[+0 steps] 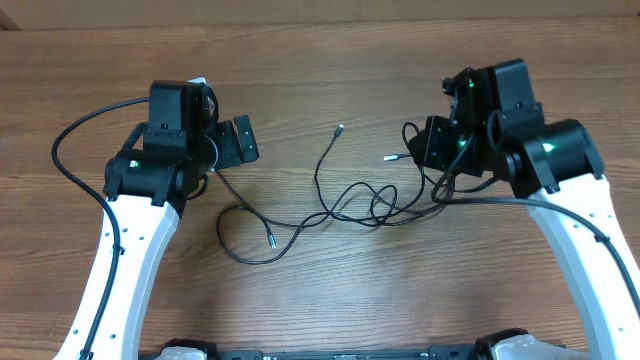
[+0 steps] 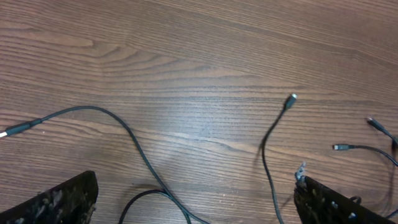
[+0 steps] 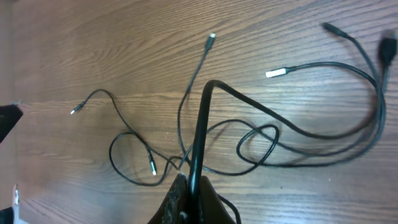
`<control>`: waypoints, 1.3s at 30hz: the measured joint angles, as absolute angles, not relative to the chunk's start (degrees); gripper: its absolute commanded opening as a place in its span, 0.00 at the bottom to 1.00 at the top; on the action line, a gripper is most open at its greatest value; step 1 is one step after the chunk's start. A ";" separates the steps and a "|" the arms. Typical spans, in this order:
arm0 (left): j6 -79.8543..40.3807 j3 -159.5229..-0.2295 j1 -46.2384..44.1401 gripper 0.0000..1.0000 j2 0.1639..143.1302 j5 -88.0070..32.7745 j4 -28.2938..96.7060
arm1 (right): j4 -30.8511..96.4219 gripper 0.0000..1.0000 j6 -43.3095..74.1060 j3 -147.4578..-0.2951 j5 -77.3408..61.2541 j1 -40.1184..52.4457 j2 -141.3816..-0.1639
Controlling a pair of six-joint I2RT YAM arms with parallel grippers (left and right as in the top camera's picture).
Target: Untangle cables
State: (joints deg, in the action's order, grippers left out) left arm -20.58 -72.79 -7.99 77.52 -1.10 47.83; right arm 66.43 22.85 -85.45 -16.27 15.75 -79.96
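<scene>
The main hazard is a pull by the right arm that cinches the tangle [image 1: 378, 207] instead of opening it. The cables [image 3: 311, 134] cross one another several times at the middle of the tabletop [image 1: 320, 60], and the held cable feeds toward those loops. Drawing it away from the tangle would likely tighten them or drag the whole bundle along. A second risk is slip, since the cord is thin and may slide out of the grip under tension. A small plug [image 3: 277, 73] near the tangle could also snag in a loop.

The right fingers [image 3: 179, 202] are clamped together on one cable [image 3: 200, 127]. It rises straight from between them, then bends and drops to the tabletop beside the tangle. The left fingers [image 2: 62, 199] stand wide apart, holding nothing, well away from the tangle. Another cable [image 2: 134, 140] lies on the tabletop between them, and they do not touch it.
</scene>
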 measured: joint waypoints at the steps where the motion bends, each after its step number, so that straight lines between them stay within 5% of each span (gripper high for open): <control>1: -20.58 -72.79 -7.99 1.00 77.52 -1.10 47.83 | 66.67 0.04 22.83 -85.56 -16.27 15.75 -79.37; 21: -20.56 -72.79 -7.99 1.00 77.52 -1.10 47.83 | 61.65 0.04 22.76 -109.19 -15.29 15.75 -65.69; 30: -20.58 -72.79 -7.99 1.00 77.52 -1.10 47.83 | 58.39 0.04 22.65 -109.60 2.24 15.75 -63.70; 39: -20.56 -72.79 -7.99 0.99 77.52 -1.10 47.83 | 62.74 0.04 22.44 -109.60 40.01 15.77 -63.70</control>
